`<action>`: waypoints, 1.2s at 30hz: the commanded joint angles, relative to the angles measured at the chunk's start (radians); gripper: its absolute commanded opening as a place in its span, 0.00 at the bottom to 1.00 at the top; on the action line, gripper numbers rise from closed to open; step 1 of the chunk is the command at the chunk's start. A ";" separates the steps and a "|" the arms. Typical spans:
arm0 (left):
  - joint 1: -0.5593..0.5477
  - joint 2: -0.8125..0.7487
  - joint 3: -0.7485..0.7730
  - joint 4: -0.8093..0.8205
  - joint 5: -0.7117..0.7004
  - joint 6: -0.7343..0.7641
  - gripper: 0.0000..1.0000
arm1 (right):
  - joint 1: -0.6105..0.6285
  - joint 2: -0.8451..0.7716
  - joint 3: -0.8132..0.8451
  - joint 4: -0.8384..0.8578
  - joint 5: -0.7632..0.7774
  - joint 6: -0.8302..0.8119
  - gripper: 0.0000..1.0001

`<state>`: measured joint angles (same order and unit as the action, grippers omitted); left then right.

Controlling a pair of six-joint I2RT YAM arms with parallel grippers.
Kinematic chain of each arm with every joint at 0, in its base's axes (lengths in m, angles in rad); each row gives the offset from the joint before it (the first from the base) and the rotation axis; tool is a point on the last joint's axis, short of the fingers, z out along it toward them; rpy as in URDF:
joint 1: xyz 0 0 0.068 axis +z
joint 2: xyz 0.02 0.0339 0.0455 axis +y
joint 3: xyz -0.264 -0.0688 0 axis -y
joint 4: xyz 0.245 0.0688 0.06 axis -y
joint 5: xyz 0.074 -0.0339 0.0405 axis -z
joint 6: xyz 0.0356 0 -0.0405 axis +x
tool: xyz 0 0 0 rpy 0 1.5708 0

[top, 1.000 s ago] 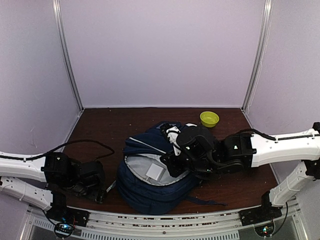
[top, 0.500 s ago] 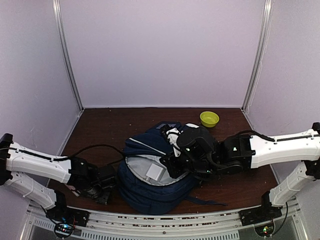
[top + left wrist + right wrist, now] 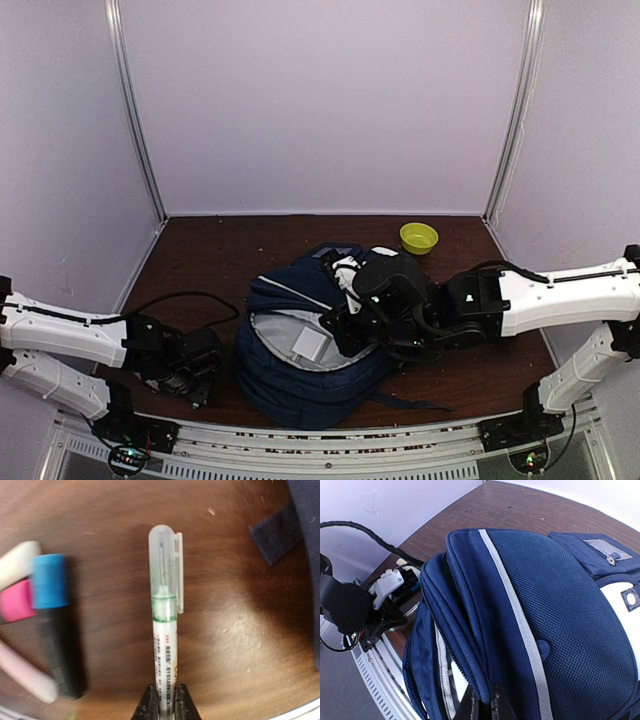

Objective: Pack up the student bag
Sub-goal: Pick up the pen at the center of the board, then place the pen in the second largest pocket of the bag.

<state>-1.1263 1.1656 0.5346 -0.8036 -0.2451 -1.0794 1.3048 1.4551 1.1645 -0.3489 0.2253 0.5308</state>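
The student bag (image 3: 300,365) lies in the middle of the table (image 3: 200,250), near the front edge. Its main compartment gapes open, showing grey lining and a flat white item (image 3: 308,343) inside, so packing looks begun but not finished. The right gripper (image 3: 484,704) is clenched on the bag's navy rim fabric and appears to hold the mouth open. A yellow-green bowl (image 3: 419,237) sits behind the bag, apart from it; whether it belongs inside I cannot tell. Left of the bag, on the wood, a blue-capped marker (image 3: 50,580) and a pink-capped marker (image 3: 15,602) lie close together, both outside the bag. The left gripper (image 3: 162,702) pinches the barrel of a clear-capped pen (image 3: 165,605) — grasped, though I cannot tell whether it is off the table. Left to do, as I judge it: the pen into the bag, then the markers.
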 commanded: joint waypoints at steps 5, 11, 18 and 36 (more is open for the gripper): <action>0.001 -0.223 0.168 -0.193 -0.100 0.064 0.00 | -0.016 0.034 0.078 -0.044 0.093 0.035 0.00; -0.084 -0.269 0.235 -0.044 0.027 0.264 0.00 | -0.018 0.043 0.127 -0.096 0.155 0.044 0.00; -0.147 -0.268 0.232 0.160 0.203 0.358 0.00 | -0.020 0.057 0.200 -0.149 0.175 0.028 0.00; -0.099 0.379 0.753 0.252 0.181 0.114 0.00 | -0.019 -0.038 0.153 -0.118 0.149 0.018 0.00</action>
<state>-1.2472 1.4277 1.1572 -0.6041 -0.0826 -0.8852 1.2999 1.4799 1.3243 -0.5266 0.3214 0.5400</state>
